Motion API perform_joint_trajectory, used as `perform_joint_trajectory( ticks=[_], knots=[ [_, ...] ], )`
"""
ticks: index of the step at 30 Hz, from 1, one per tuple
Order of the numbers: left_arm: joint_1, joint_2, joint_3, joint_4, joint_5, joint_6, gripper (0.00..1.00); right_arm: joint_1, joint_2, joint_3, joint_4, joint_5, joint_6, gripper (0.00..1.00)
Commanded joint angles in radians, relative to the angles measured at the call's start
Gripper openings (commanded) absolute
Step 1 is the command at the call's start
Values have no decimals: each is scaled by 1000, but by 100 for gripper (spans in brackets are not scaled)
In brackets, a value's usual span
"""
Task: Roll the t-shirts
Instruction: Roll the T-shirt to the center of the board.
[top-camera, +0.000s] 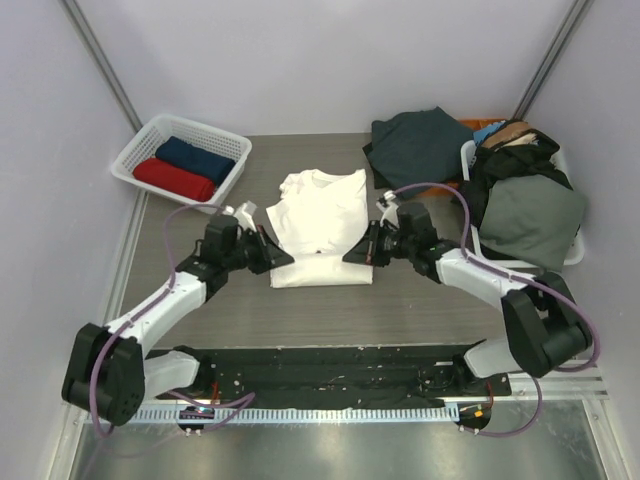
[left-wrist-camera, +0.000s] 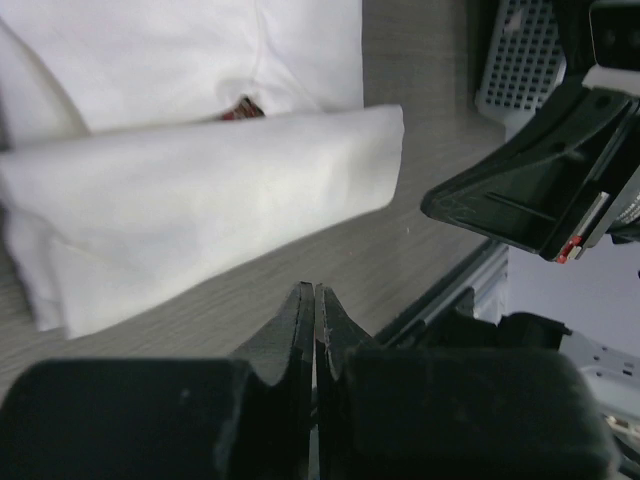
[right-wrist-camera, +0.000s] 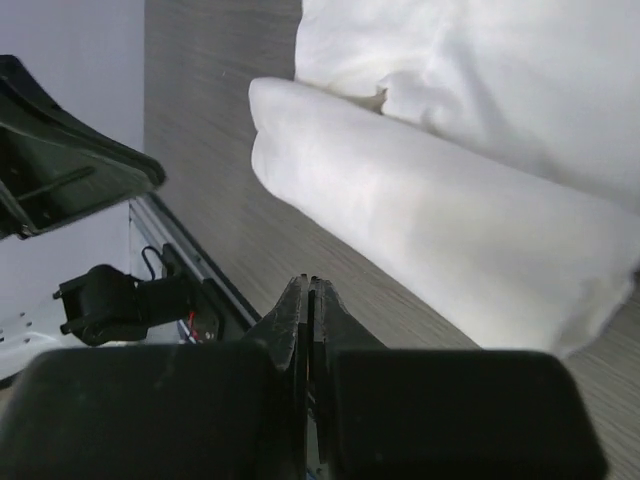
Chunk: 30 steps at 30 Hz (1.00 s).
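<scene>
The cream-white t-shirt (top-camera: 320, 225) lies flat in the middle of the table, its near hem rolled up into a low roll (top-camera: 320, 270). The roll shows in the left wrist view (left-wrist-camera: 200, 215) and the right wrist view (right-wrist-camera: 430, 230); a speck of the print peeks out above it (left-wrist-camera: 240, 108). My left gripper (top-camera: 282, 258) is shut and empty at the roll's left end. My right gripper (top-camera: 352, 255) is shut and empty at the roll's right end. Neither touches the cloth in the wrist views. A red rolled t-shirt (top-camera: 174, 179) and a navy one (top-camera: 208, 157) lie in the basket.
The white lattice basket (top-camera: 135, 152) stands at the back left. A heap of dark t-shirts (top-camera: 415, 140) and a white bin (top-camera: 575, 250) piled with clothes (top-camera: 525, 200) stand at the back right. Grey walls close in on the sides.
</scene>
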Motion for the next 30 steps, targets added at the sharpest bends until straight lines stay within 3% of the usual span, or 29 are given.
perform_joint_trajectory(
  ticks=[1,6,21,26,30],
  knots=[
    [-111,108,-54,284,100,-105,1,73,88,-4,280,-95,129,1],
    [-128,254,-46,446,140,-131,0,81,185,-19,429,-102,184,1],
    [-72,631,58,477,70,-82,0,49,577,7,595,-105,204,1],
    [16,622,-38,516,53,-110,0,-63,599,-85,751,-175,283,1],
    [62,562,-89,520,59,-84,0,-122,526,-113,652,-189,197,1]
  ],
)
